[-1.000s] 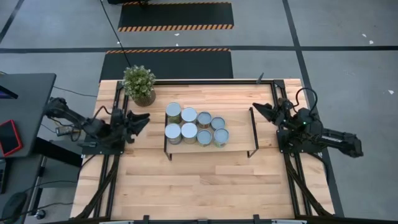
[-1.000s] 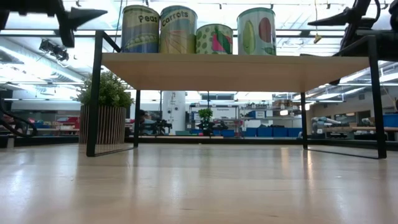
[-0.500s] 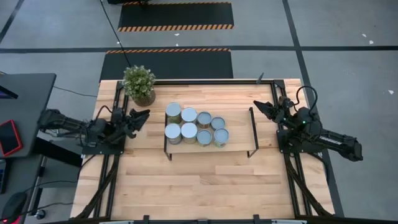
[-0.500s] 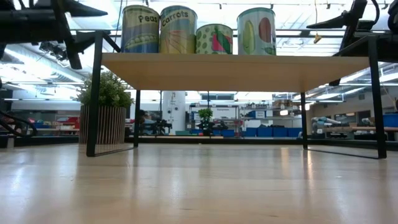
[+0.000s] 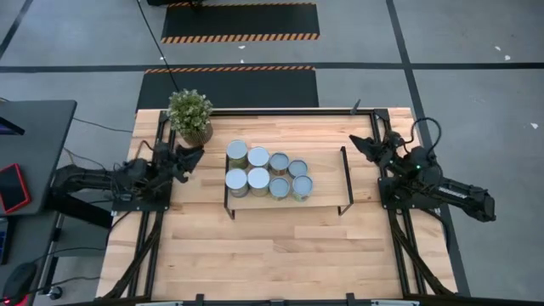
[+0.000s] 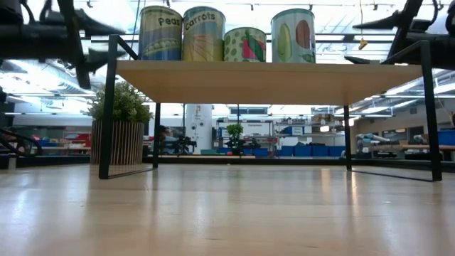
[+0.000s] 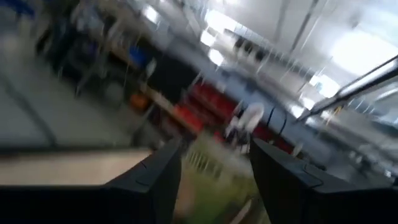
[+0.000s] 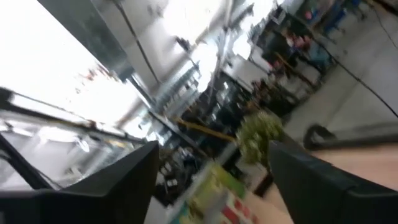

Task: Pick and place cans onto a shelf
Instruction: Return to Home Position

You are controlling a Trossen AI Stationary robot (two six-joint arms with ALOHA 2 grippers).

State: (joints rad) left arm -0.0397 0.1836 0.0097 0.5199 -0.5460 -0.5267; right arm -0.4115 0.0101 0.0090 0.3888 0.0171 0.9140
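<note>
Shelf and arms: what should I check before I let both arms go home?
1. Eight cans upright on the shelf: ok.
2. The left gripper open and empty: ok.
3. The right gripper open and empty: ok.
4. The left gripper clear of the potted plant: cannot tell, they look close from above.
5. The right gripper clear of the shelf's right end frame: cannot tell, they look close from above.

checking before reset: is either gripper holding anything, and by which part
Nothing is held: left gripper and right gripper are open and empty; the cans stand on the shelf.
</note>
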